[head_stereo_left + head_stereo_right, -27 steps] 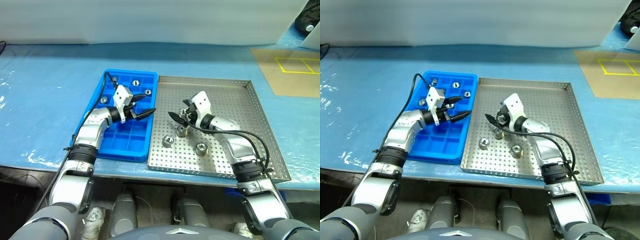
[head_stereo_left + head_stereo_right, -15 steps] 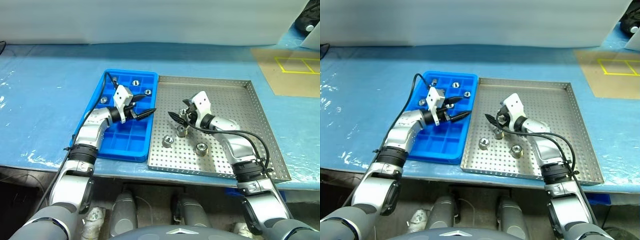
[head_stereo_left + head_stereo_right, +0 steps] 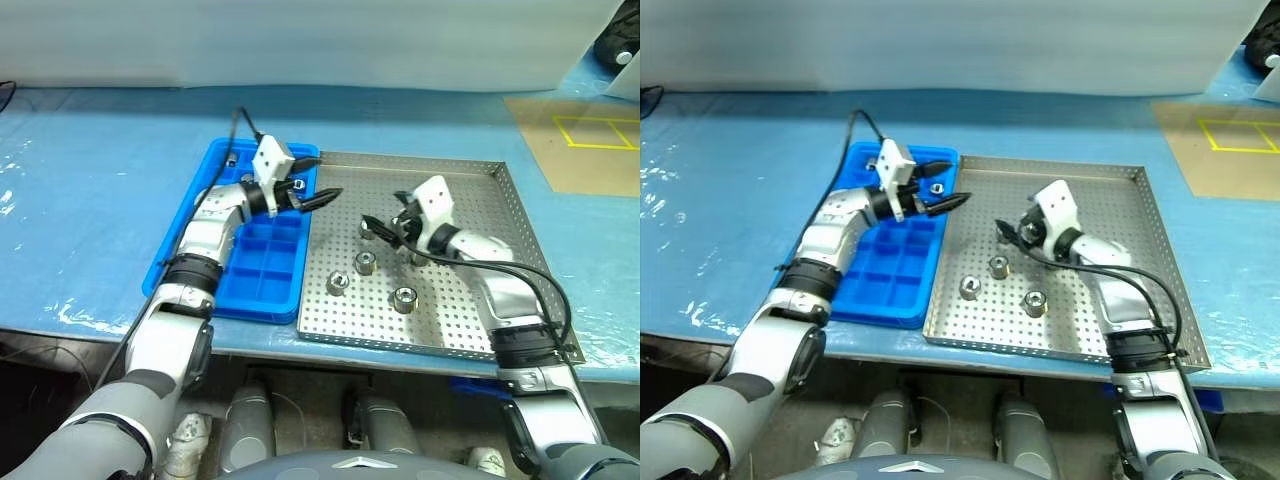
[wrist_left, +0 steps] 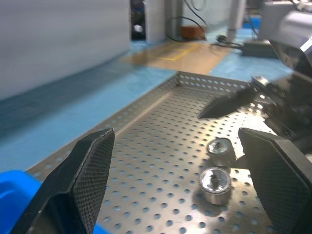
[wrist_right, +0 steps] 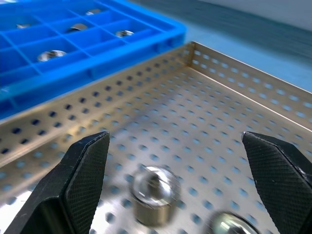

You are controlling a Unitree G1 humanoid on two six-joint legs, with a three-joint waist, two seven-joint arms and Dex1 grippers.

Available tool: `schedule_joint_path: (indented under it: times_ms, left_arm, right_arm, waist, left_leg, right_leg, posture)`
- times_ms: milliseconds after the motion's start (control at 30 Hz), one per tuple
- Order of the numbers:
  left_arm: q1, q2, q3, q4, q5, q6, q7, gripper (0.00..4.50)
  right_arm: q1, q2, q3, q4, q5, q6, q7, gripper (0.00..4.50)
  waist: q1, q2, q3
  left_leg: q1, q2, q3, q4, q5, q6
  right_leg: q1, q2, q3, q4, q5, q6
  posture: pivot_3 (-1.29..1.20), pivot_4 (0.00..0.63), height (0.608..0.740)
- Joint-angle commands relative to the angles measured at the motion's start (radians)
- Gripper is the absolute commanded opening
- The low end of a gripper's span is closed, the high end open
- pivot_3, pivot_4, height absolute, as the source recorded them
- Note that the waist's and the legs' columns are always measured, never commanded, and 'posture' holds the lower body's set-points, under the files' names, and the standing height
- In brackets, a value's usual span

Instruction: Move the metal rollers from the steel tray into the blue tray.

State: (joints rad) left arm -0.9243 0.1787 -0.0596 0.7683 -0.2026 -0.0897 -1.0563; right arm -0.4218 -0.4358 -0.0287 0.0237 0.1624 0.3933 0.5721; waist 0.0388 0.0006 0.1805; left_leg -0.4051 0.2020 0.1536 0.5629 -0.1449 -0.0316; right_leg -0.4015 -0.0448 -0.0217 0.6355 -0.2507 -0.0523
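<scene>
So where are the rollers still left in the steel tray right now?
Some metal rollers sit in a loose cluster in the front left part of the steel tray, near the blue tray and left of the right pincer, and others are by and under that pincer.

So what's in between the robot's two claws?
Nothing but bare holey metal. In the left eye view, the left gripper and right gripper face each other over an open stretch of the steel tray. The rollers lie nearer the robot.
</scene>
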Motion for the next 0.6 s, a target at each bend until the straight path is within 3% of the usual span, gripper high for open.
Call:
schedule_joint_path:
  times_ms: [33, 167, 400, 600]
  left_arm:
    - [-0.052, -0.026, -0.030, 0.063, 0.020, -0.062, -0.069, 4.28]
    - [-0.068, -0.073, -0.086, 0.093, 0.036, -0.076, -0.206, 4.28]
    - [-0.074, -0.075, -0.157, 0.154, 0.085, -0.094, -0.375, 4.28]
    - [-0.111, -0.085, -0.207, 0.299, 0.207, -0.206, -0.290, 4.28]
  right_arm:
    - [0.021, -0.024, -0.061, -0.088, 0.028, 0.016, -0.024, 4.46]
    - [0.116, -0.061, -0.127, -0.190, 0.040, 0.058, -0.046, 4.46]
    - [0.251, -0.038, -0.156, -0.333, 0.049, 0.117, -0.115, 4.46]
    - [0.293, -0.024, -0.158, -0.384, 0.052, 0.140, -0.156, 4.46]
  waist:
    - [-0.007, 0.000, 0.000]
    - [-0.025, 0.000, 0.000]
    - [-0.056, 0.001, 0.000]
    - [-0.069, 0.001, 0.000]
  left_leg:
    - [0.000, -0.001, 0.000, 0.000, 0.000, 0.001]
    - [0.001, -0.001, 0.000, -0.001, -0.001, 0.007]
    - [0.002, 0.001, 0.003, -0.001, -0.005, 0.014]
    - [0.002, 0.001, 0.005, 0.001, -0.006, 0.015]
  right_leg:
    - [0.000, 0.000, 0.000, -0.001, 0.000, 0.001]
    - [0.001, 0.001, 0.000, -0.003, 0.000, 0.001]
    - [0.006, 0.000, 0.001, -0.013, 0.000, 0.000]
    - [0.008, 0.000, 0.003, -0.015, 0.001, 0.001]
  posture:
    - [-0.35, 0.150, 0.740]
    - [-0.42, 0.150, 0.740]
    - [-0.51, 0.150, 0.740]
    - [-0.54, 0.150, 0.740]
